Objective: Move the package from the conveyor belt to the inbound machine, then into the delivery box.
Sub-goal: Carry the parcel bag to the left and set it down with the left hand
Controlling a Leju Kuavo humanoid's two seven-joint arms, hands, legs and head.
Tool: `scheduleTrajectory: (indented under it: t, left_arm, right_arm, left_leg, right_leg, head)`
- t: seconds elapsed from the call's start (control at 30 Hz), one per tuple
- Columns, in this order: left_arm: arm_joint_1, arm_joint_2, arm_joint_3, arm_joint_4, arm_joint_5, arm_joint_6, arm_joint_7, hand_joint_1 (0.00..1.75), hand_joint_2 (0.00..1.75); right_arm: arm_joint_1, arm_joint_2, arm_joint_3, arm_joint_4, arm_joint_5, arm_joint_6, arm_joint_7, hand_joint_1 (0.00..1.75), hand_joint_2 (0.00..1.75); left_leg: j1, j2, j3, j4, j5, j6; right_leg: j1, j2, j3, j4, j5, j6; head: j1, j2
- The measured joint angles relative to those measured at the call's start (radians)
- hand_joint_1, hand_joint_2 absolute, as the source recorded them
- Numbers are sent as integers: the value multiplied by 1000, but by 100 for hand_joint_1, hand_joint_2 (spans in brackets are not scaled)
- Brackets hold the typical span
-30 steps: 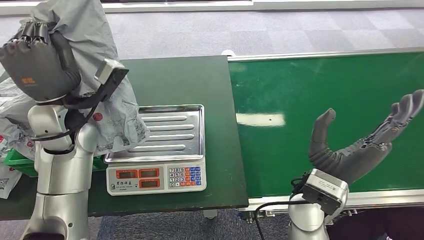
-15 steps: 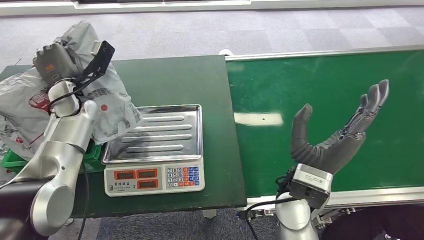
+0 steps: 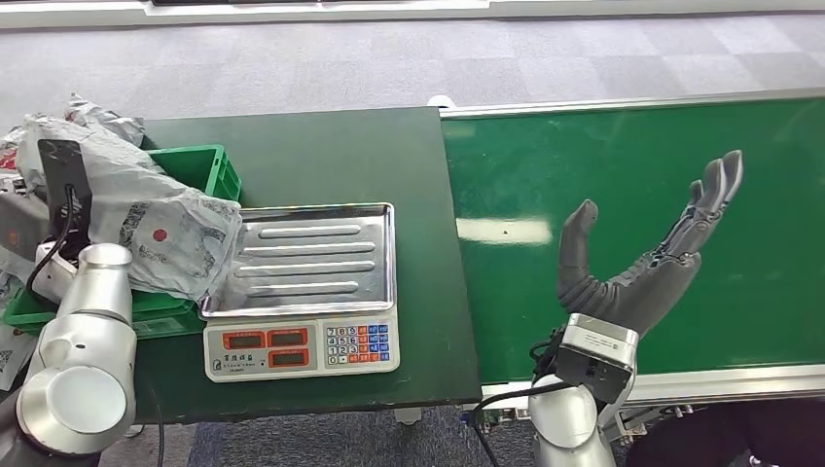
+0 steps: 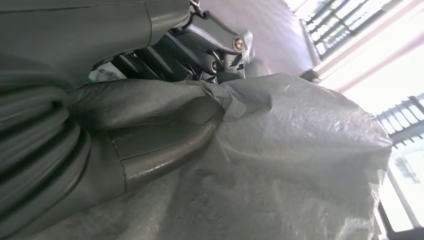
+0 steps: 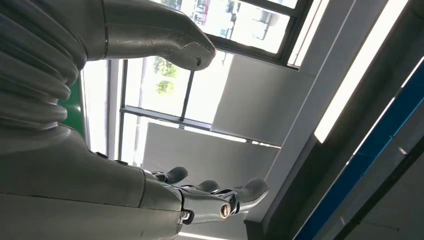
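One grey package [image 3: 156,243] lies over the green box [image 3: 199,170] at the left of the tabletop [image 3: 321,156], its near edge draping onto the scale's tray [image 3: 321,258], and the left hand [image 4: 150,125] grips it with thumb and fingers. I judge this the last step, delivery into the box; next the hand must let go so the bag settles inside, with other bags [image 3: 83,122] crowding the box. Over the green belt [image 3: 623,175] on the right, the right hand [image 3: 642,263] hovers palm up, fingers spread and holding nothing.

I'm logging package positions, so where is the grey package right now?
In the head view the grey package lies at the table's left side, over the green box and overlapping the scale tray's left edge; the left hand grips it.
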Motion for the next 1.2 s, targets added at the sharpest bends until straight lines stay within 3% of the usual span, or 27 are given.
scheduleTrajectory:
  t: [0.17,0.23,0.3,0.37,0.4,0.43,0.53,0.67,0.9,1.2]
  left_arm:
    - [13,-9,117,-21,-2,0,-11,175,175]
    - [12,-17,166,-37,-7,0,-63,175,175]
    - [7,-28,263,-58,-8,0,-183,95,175]
    - [1,-37,391,-69,7,0,-315,7,87]
    - [-1,-39,452,-70,19,0,-371,0,44]
    - [-3,-41,506,-67,32,0,-417,0,0]
    - [-6,-41,606,-36,69,0,-506,0,0]
    - [-13,-42,615,-8,131,-1,-547,0,0]
    - [7,-56,476,-54,346,-19,-536,0,0]
    - [55,-60,319,-113,442,-13,-524,0,0]
  right_arm:
    - [-1,0,2,0,1,0,0,0,175]
    - [-1,0,5,1,0,0,2,0,175]
    - [-2,0,10,3,-4,0,4,0,175]
    - [-4,-1,14,7,-7,0,6,0,175]
    - [-4,-1,16,8,-7,0,6,0,175]
    - [-5,-1,18,10,-7,0,6,0,175]
    - [-5,-1,22,13,-5,0,3,0,175]
    - [-5,-1,23,13,-3,0,-2,0,175]
    - [-6,-1,23,23,-9,0,-23,0,175]
    - [-8,-1,23,33,-15,0,-24,0,175]
  left_leg:
    - [0,-2,-1,0,0,0]
    - [0,-1,-1,0,0,0]
    - [0,0,0,0,0,0]
    - [0,1,0,0,0,-1]
    - [0,1,1,0,-1,-1]
    - [0,1,1,0,-1,-1]
    - [0,-2,0,0,-1,-1]
    - [0,-2,0,0,0,-1]
    - [0,-1,0,0,0,-1]
    - [0,-1,0,0,0,-1]
  right_leg:
    - [0,-2,0,0,0,0]
    - [0,-1,0,0,0,0]
    - [0,0,0,0,0,0]
    - [0,1,0,0,0,0]
    - [0,1,0,0,0,0]
    - [0,1,0,0,0,0]
    - [1,-1,0,0,0,0]
    - [1,-2,0,0,0,0]
    - [0,-2,0,0,0,0]
    - [1,-2,0,0,0,0]
  head:
    - [0,0]
    - [0,0]
    - [0,0]
    - [0,0]
    - [0,0]
    - [0,0]
    - [0,0]
    - [0,0]
    - [0,0]
    - [0,0]
